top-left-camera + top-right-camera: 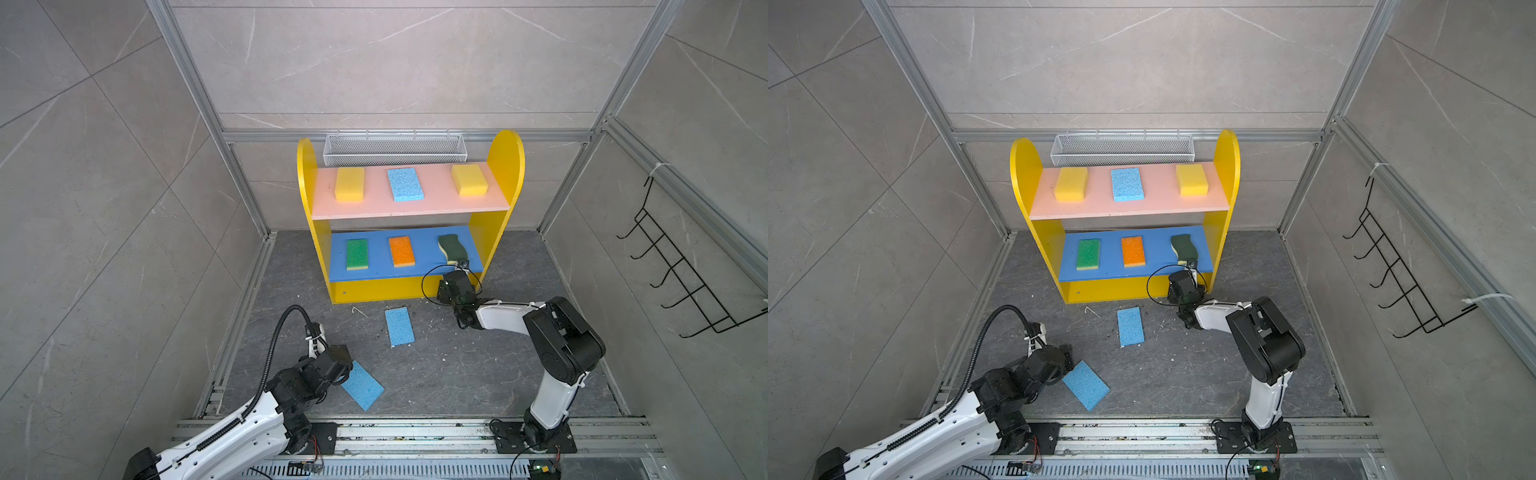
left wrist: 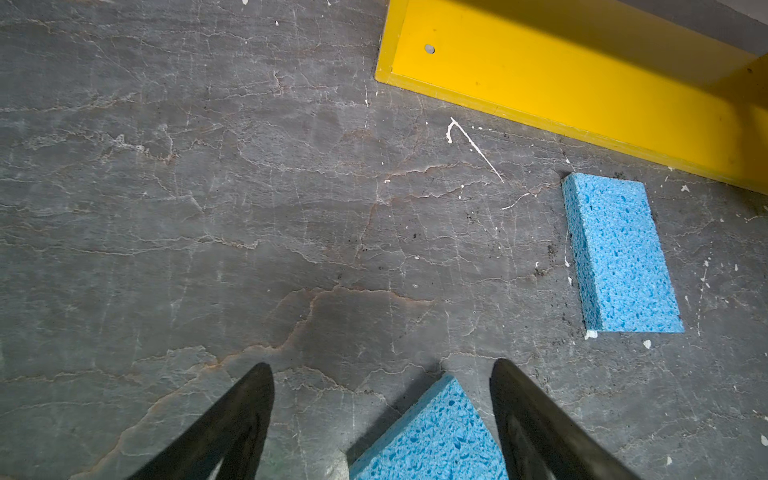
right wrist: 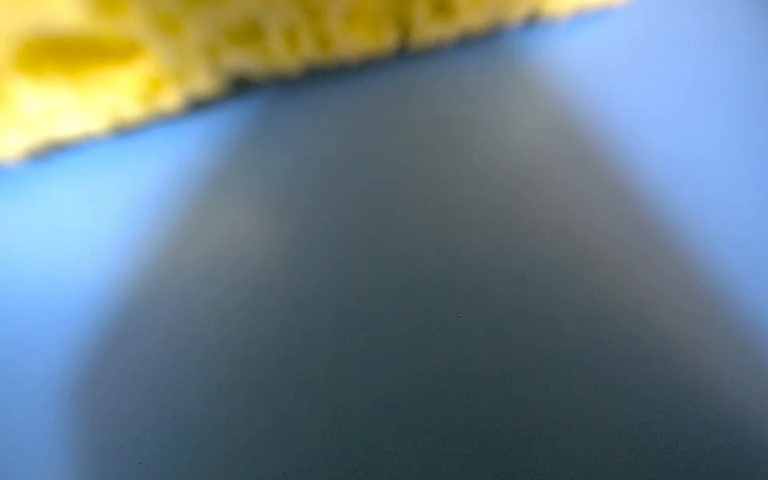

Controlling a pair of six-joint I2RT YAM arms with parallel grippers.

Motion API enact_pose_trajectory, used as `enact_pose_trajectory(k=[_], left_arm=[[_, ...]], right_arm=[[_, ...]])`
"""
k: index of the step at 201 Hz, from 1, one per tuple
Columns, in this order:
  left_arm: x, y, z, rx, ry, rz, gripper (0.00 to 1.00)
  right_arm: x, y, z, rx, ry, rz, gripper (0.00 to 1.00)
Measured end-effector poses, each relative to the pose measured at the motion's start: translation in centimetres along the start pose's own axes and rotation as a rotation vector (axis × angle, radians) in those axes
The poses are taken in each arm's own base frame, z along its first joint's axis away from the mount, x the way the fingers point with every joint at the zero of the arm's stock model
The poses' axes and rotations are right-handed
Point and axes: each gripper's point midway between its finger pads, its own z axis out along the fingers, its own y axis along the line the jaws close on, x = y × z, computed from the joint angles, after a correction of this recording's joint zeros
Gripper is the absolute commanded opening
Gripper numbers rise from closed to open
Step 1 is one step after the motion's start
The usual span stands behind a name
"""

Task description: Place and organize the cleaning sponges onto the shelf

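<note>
Sponge sorting looks well past halfway: at seven o'clock on the floor (image 1: 478, 374) the left gripper (image 2: 382, 368) hangs with its fingers spread, a corner of the near blue sponge (image 1: 363, 388) between them but not clasped. The second blue sponge (image 1: 400, 326) lies at six o'clock from the shelf (image 1: 374, 289), just off its base. The pink board (image 1: 374, 205) carries a yellow sponge (image 1: 349, 184), a shelved blue sponge (image 1: 405, 184) and another yellow sponge (image 1: 469, 179). The blue board (image 1: 378, 270) carries a green sponge (image 1: 357, 254), an orange sponge (image 1: 402, 251) and, at its three o'clock end, the wavy dark green sponge (image 1: 452, 246). The right gripper (image 1: 460, 263) is at that sponge's near end; whether its fingers clasp it cannot be told. Two floor sponges appear left to shelve
</note>
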Motion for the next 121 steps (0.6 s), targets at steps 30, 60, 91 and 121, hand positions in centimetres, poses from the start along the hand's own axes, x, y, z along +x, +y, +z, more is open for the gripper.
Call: enact_pose_trajectory(k=[30,60,91,121], left_arm=[[0.03,0.01,0.02,-0.002,0.001,0.000,0.84],[0.03,0.01,0.02,-0.001,0.001,0.000,0.84],[0.06,0.05,0.02,-0.003,0.003,0.001,0.84],[0.09,0.09,0.02,-0.005,0.004,0.002,0.84]], right_arm=[[-0.26,-0.31,0.31,0.009,0.000,0.005,0.78],[-0.31,-0.47,0.35,0.017,0.003,0.004,0.78],[-0.32,-0.54,0.33,0.020,0.004,0.001,0.79],[0.11,-0.91,-0.33,0.015,0.012,-0.002,0.79]])
